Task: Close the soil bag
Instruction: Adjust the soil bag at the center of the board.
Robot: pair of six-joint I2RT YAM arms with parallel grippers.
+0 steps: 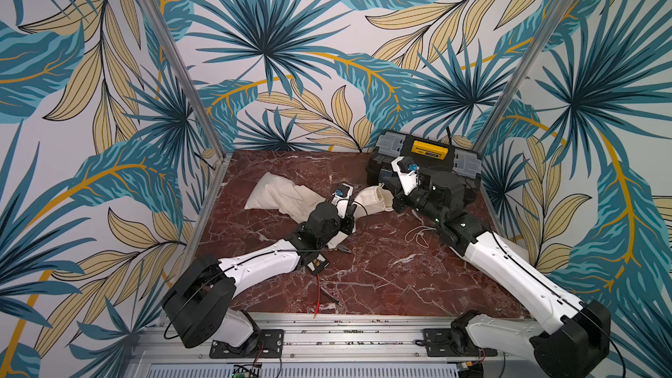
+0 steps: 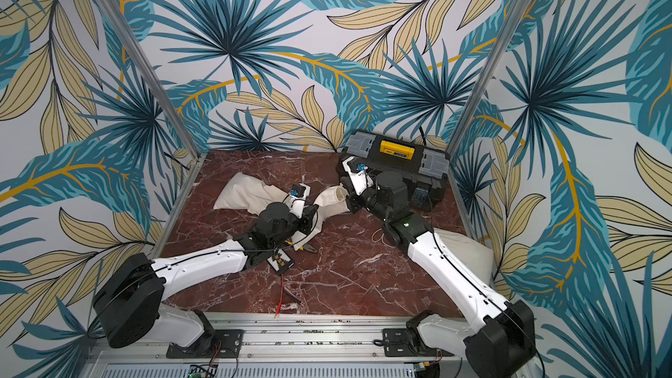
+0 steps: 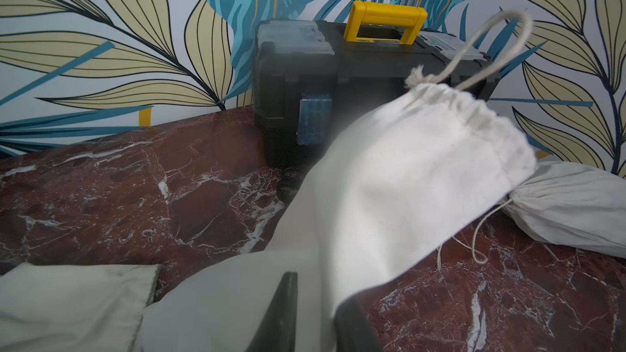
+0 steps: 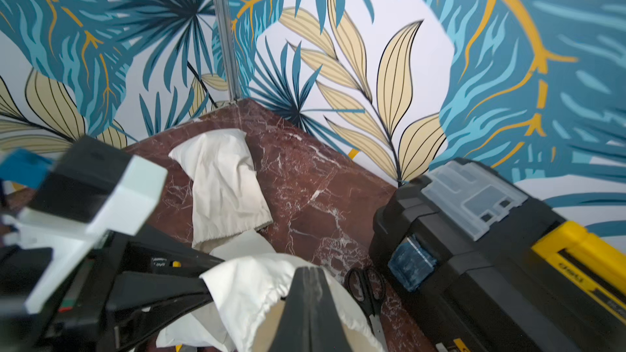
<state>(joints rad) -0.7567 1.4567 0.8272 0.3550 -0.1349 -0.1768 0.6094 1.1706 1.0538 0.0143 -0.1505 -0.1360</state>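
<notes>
**Both top views:** soil bag mid-tabletop, spanning both arms, mouth toward the toolbox.

**Left wrist view:** left fingers clamped on the soil bag's cloth. Drawstring loop raised.

**Right wrist view:** right fingers pressed together at the bag's mouth. Cannot tell what they pinch.

Both top views look steeply down from above the arm bases over the whole counter; both wrist views sit low, close, sharing the toolbox.
</notes>
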